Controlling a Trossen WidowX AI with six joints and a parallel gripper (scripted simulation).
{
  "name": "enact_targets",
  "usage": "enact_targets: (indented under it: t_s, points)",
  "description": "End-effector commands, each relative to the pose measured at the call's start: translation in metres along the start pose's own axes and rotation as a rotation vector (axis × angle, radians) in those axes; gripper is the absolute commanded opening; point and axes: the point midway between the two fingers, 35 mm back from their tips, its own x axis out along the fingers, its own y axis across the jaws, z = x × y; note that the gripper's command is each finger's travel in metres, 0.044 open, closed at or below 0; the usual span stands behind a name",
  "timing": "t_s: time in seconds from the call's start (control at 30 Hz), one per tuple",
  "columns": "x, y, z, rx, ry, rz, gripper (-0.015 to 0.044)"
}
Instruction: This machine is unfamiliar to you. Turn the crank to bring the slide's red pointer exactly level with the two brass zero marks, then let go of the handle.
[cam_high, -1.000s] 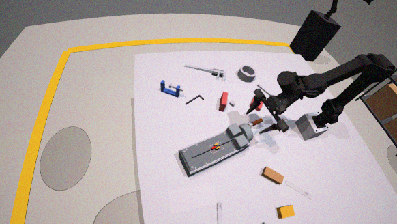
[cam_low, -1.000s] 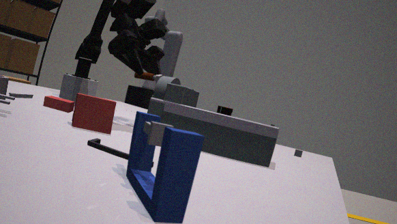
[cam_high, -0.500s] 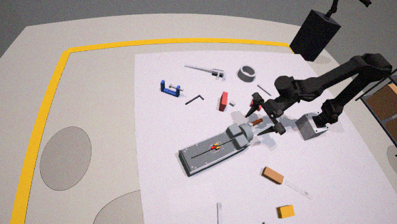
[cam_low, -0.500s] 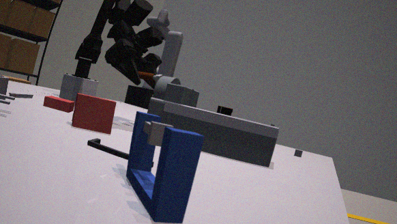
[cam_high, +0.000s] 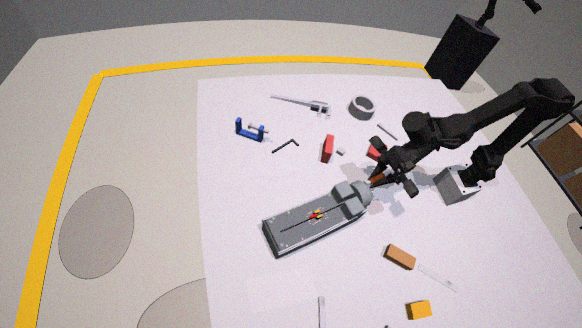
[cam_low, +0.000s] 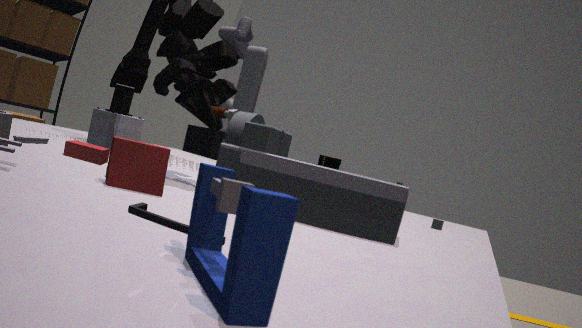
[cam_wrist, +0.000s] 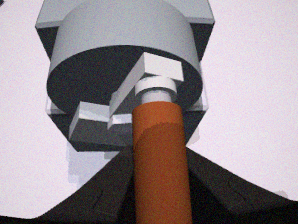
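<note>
The grey slide machine (cam_high: 295, 232) (cam_low: 350, 200) (cam_wrist: 125, 30) lies on the table, with its round crank hub (cam_high: 361, 192) (cam_low: 246, 122) toward the arm. The red pointer (cam_high: 313, 216) is in the slot, close to the brass marks (cam_high: 319, 216). It looks slightly off them, on the side away from the crank; the exact offset is too small to tell. The crank's orange-brown handle (cam_high: 377, 178) (cam_low: 218, 111) (cam_wrist: 161, 175) points out from the hub toward the arm. My gripper (cam_high: 372, 182) (cam_low: 218, 124) (cam_wrist: 153, 155) is shut on this handle, one finger on each side.
A red block (cam_high: 327, 148) (cam_low: 137, 166), another red block (cam_high: 373, 152) (cam_low: 86, 152), a grey ring (cam_high: 361, 113) and a blue clamp (cam_high: 249, 135) (cam_low: 260, 255) lie beyond the machine. A brown-handled tool (cam_high: 399, 256) and a yellow block (cam_high: 419, 309) lie on the near side.
</note>
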Motion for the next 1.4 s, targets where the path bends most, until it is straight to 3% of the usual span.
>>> enact_targets:
  t_s: [0.0,1.37]
  points:
    - [0.000,0.000,0.000,-0.006,-0.002,0.003,0.0000]
    - [-0.002,0.024,0.002,-0.005,-0.002,0.004,0.0000]
